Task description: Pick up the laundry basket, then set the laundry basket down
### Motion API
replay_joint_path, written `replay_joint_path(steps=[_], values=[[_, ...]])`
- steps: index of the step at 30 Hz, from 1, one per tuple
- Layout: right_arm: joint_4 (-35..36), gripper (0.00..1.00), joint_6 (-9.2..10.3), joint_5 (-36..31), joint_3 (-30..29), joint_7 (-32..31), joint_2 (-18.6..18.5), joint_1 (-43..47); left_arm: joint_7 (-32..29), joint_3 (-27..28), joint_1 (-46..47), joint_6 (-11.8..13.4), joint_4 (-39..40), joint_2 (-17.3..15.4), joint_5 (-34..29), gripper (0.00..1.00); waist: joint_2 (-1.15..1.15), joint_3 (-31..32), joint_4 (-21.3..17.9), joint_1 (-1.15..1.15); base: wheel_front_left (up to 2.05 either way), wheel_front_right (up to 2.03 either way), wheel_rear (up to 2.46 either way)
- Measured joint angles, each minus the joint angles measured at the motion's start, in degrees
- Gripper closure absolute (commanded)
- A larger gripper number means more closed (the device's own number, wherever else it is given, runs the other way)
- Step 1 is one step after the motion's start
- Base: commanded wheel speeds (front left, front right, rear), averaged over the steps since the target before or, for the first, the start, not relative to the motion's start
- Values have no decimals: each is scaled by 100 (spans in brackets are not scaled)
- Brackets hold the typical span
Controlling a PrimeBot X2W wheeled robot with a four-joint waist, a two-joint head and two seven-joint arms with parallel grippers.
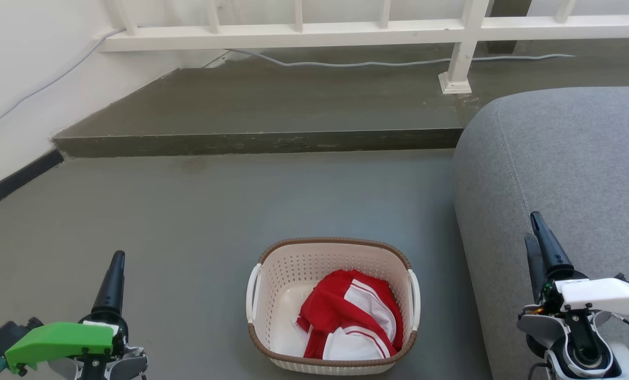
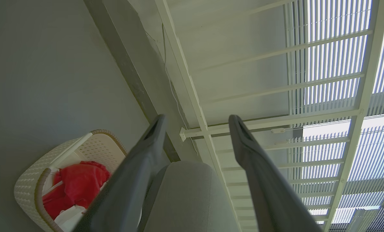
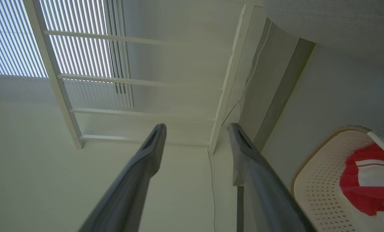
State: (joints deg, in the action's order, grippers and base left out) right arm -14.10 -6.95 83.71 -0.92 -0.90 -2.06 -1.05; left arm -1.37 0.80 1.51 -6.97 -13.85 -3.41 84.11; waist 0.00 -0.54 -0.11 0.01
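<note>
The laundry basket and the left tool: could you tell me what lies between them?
In the head view, just bare grey floor lies between the left tool and the laundry basket.

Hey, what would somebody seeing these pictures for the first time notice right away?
The red and white garment lying in the cream laundry basket on the grey floor, low centre of the head view, draws the eye first. Then the grey sofa at right, and the green-covered left gripper and white right gripper flanking the basket, both open.
</note>
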Motion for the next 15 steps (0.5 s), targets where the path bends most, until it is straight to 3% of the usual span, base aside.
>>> replay_joint_path(steps=[15], values=[[196,0,0,-1306,108,278,-26,-84,348,-468,1,0,138,-347,-1183,0,0,-31,-14,0,0,0,0]])
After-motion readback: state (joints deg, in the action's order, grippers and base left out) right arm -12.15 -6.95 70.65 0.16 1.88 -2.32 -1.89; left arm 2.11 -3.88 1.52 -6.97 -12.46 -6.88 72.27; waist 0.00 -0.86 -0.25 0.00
